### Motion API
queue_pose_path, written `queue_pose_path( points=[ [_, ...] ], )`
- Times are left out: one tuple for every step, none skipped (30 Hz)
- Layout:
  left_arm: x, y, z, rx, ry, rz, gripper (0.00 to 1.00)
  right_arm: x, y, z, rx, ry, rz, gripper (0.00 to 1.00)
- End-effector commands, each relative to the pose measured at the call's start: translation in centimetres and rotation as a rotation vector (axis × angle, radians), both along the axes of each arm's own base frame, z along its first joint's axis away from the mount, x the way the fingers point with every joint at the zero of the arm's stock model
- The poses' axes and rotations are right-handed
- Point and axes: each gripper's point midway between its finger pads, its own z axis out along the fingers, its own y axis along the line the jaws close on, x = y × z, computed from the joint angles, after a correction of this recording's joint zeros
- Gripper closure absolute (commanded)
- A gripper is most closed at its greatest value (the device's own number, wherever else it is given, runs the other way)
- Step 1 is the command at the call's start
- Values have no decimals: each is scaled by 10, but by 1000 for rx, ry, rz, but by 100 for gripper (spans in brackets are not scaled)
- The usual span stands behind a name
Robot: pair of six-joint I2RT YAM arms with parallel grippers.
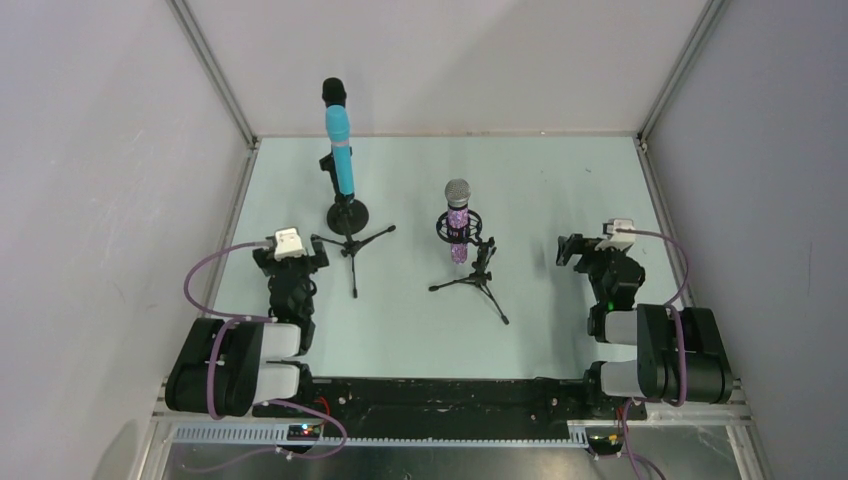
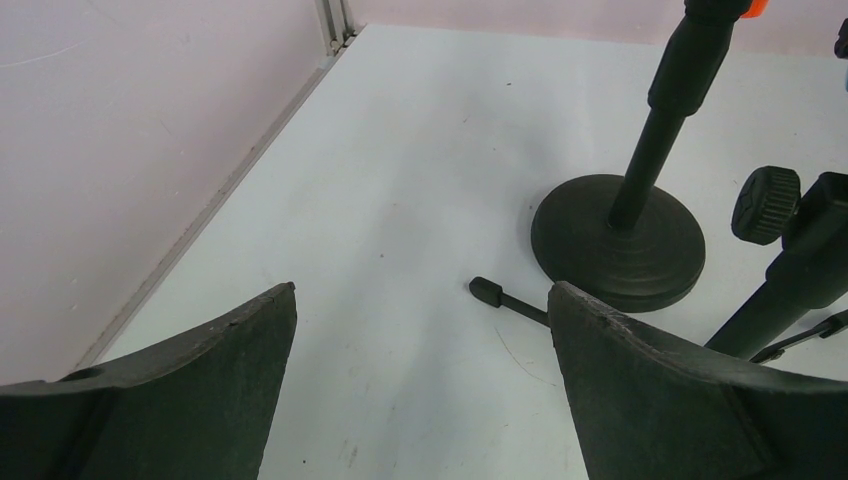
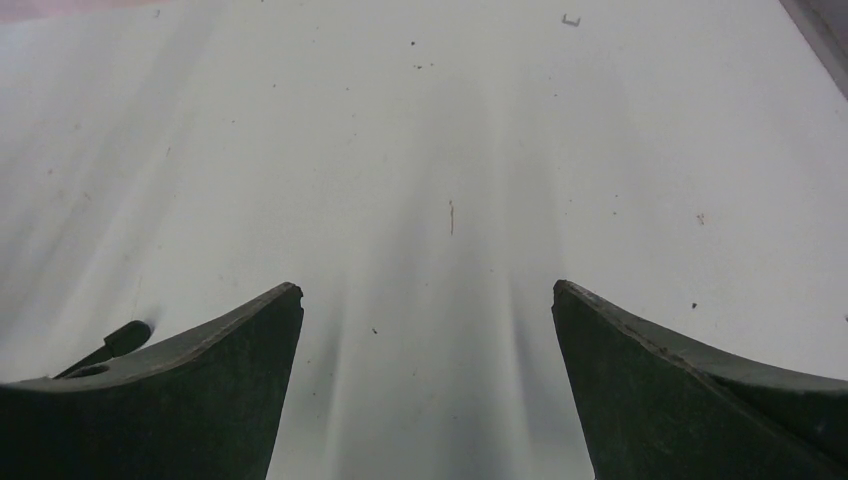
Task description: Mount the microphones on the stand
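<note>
A cyan-blue microphone [image 1: 341, 152] stands upright at the back left, a black head [image 1: 334, 92] above it, over a round-base stand [image 1: 347, 215] and a tripod stand [image 1: 352, 248]. The glittery purple microphone [image 1: 457, 222] with a silver mesh head sits in the ring mount of a second tripod stand [image 1: 472, 277] at the centre. In the left wrist view the round-base stand [image 2: 618, 238] carries a thick black shaft with an orange bit [image 2: 756, 8] at the frame's top. My left gripper [image 1: 291, 258] [image 2: 422, 290] is open and empty just left of the stands. My right gripper [image 1: 590, 248] [image 3: 427, 290] is open and empty over bare table.
A rubber-tipped tripod leg [image 2: 487, 291] lies just beyond my left gripper's right finger, with the tripod's knob [image 2: 766, 204] further right. Another tripod foot [image 3: 125, 338] shows at my right gripper's left finger. Enclosure walls [image 1: 120, 150] close in the pale table [image 1: 560, 190] on both sides and at the back.
</note>
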Motion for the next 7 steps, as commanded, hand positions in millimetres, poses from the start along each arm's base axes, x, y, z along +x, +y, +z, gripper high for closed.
queue_pose_path(
  points=[
    [7, 2, 22, -6, -71, 10, 2, 8, -7, 9, 11, -11, -42, 1],
    [7, 2, 22, -6, -70, 10, 2, 10, -7, 10, 11, -15, -40, 1],
    [8, 2, 23, -4, -70, 10, 2, 13, -6, 12, 6, -13, -35, 1],
    [8, 1, 22, -3, -66, 3, 2, 13, -6, 6, 3, 21, -34, 1],
    [8, 1, 22, -2, -66, 2, 2, 16, -3, 7, -12, 22, -33, 1],
    [8, 1, 21, -2, -64, 2, 2, 17, -2, 6, -16, 30, -32, 1],
    [8, 1, 22, -1, -64, 4, 2, 19, -1, 7, -29, 29, -35, 1]
  ],
)
